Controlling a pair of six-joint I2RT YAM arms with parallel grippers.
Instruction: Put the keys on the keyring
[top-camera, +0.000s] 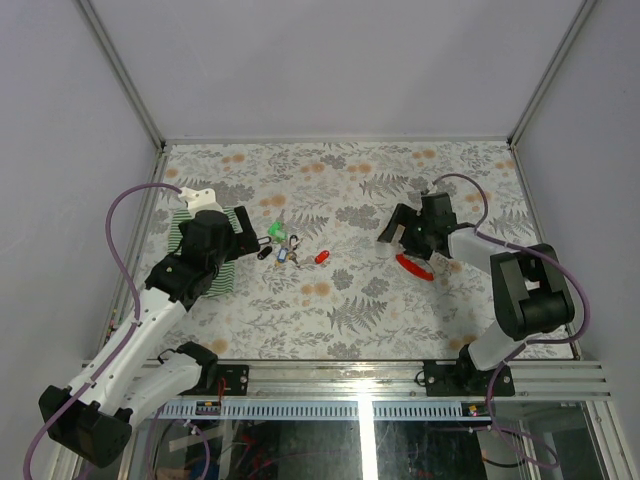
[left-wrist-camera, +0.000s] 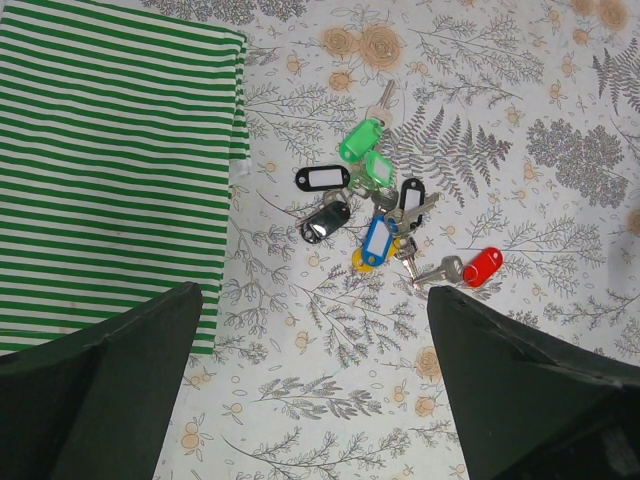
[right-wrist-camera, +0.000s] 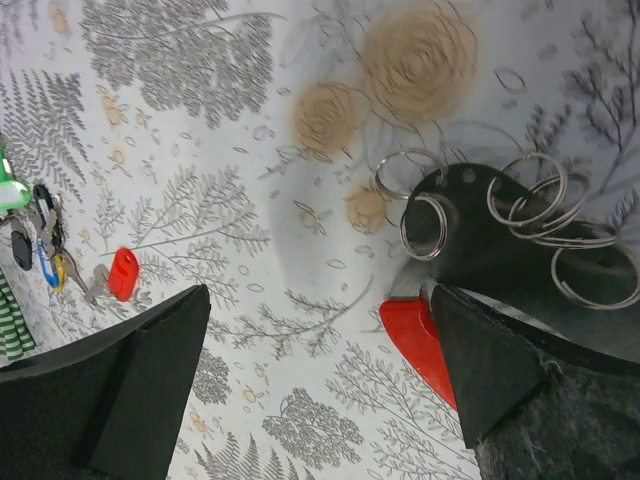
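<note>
On the counter (top-camera: 400, 300), keys (left-wrist-camera: 375, 210) lying heaped, slanting from green tag (left-wrist-camera: 361, 140) to red tag (left-wrist-camera: 482, 267); left fingers (left-wrist-camera: 100, 400), right fingers (right-wrist-camera: 100, 400) gaping.

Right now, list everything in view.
Keys: one cluster, silvery with green, black, blue and yellow tags, right of the cloth.
Red-tagged key: one, red tag, at the cluster's right edge.
Rings: several, silvery, on and beside the tool.
Tool: one, black and red, right of centre.
Cloth: one, green-and-white striped, left side.
Table: one, grey floral cover.
Left gripper: one, black, open, above the table near the keys.
Right gripper: one, black, open, by the tool.
</note>
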